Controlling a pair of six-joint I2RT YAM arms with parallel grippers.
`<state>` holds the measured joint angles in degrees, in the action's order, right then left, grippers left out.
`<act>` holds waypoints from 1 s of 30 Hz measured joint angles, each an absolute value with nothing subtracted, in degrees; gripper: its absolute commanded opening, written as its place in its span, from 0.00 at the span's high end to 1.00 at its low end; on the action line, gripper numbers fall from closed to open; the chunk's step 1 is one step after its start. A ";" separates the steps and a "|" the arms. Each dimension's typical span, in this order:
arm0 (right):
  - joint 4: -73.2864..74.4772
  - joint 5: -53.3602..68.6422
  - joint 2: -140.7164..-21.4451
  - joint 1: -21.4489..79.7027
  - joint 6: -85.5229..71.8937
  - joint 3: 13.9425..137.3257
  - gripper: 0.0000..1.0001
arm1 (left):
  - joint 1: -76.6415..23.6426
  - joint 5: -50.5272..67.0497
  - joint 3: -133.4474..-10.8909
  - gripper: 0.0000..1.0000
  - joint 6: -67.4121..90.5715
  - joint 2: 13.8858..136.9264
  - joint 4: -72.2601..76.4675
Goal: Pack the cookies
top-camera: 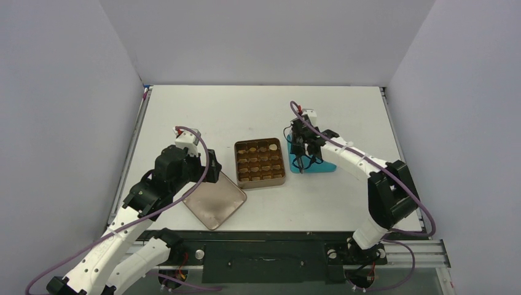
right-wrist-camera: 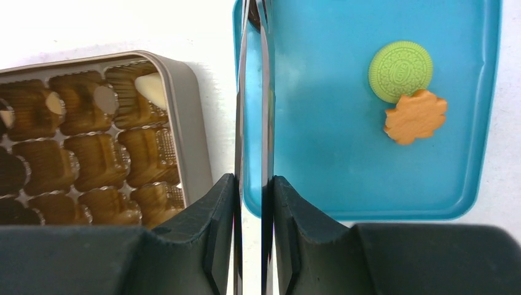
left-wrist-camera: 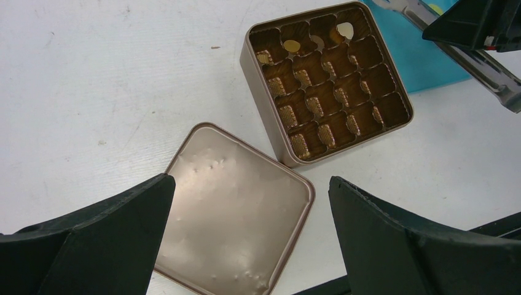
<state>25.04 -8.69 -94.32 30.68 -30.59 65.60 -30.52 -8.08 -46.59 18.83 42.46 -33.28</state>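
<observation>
While the right gripper (right-wrist-camera: 252,236) has its fingers clamped on the metal tweezers (right-wrist-camera: 266,123), we see the green cookie (right-wrist-camera: 400,71) and the orange cookie (right-wrist-camera: 416,116) touching each other near a corner of the blue tray (right-wrist-camera: 332,160). A few more cookies (right-wrist-camera: 152,89) sit in an edge row of the tin (right-wrist-camera: 186,123). The left gripper (left-wrist-camera: 250,184) hangs over the lid (left-wrist-camera: 239,215) with its fingers wide apart.

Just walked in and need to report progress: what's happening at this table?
The right hand grips long metal tweezers, poised over the blue tray at its edge, where a green cookie and an orange cookie lie. The open tin beside it holds a few pieces in its far row; most compartments are empty. The left hand hovers open above the lid, which lies on the table.
</observation>
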 measured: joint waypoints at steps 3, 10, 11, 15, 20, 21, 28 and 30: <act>25.71 -8.62 -91.72 30.70 -30.65 65.56 0.87 | -30.52 -8.08 -46.59 0.03 18.83 42.46 -33.28; 28.18 -10.04 -83.64 33.39 -30.70 65.56 0.87 | -30.52 -8.08 -46.59 0.03 18.85 42.41 -33.28; 28.56 -10.39 -82.89 34.37 -30.70 65.56 0.87 | -30.52 -8.08 -46.59 0.03 18.83 42.37 -33.30; 30.24 -11.16 -81.03 38.74 -31.05 65.58 0.87 | -30.52 -8.10 -46.59 0.03 18.85 42.00 -33.28; 31.18 -11.07 -80.55 43.90 -32.25 66.11 0.86 | -30.52 -8.12 -46.59 0.03 18.85 41.76 -33.28; 31.27 -11.07 -80.55 44.64 -32.40 66.26 0.86 | -30.52 -8.12 -46.59 0.03 18.85 41.74 -33.28; 31.11 -10.37 -81.84 50.52 -33.74 68.69 0.86 | -30.52 -8.23 -46.59 0.03 18.85 41.74 -33.30; 30.59 -10.11 -83.29 52.01 -33.95 69.60 0.85 | -30.52 -8.36 -46.59 0.03 18.85 41.74 -33.30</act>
<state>30.59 -10.11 -83.29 52.01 -33.95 69.60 -30.52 -8.36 -46.59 18.85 41.74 -33.30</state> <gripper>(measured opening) 0.224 0.968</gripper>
